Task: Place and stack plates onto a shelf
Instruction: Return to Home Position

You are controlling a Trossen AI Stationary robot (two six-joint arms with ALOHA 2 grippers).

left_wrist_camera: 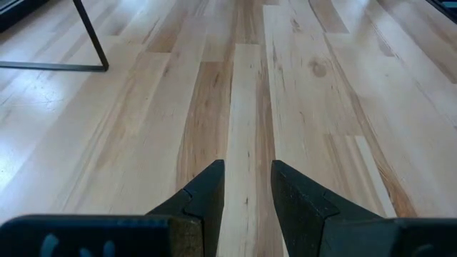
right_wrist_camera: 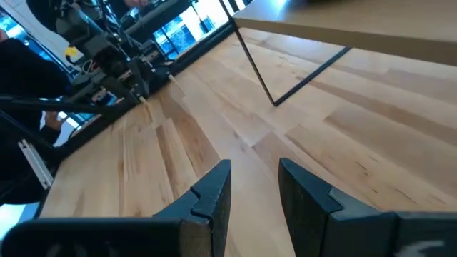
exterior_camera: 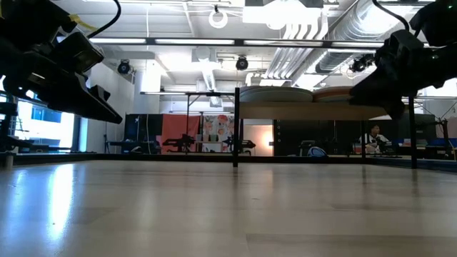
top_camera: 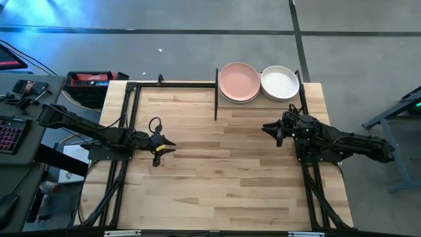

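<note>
On shelf (exterior_camera: 300, 111) — pink-top stack (top_camera: 239, 82) & white-top stack (top_camera: 280, 83).

Matte plates (top_camera: 239, 82), pale-wood shelf (exterior_camera: 307, 111)

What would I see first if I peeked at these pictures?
The pink plate and the white plate sit side by side on the shelf at the table's far edge. Both robot arms hang over the wooden table, the left hand and right hand open and empty.
</note>
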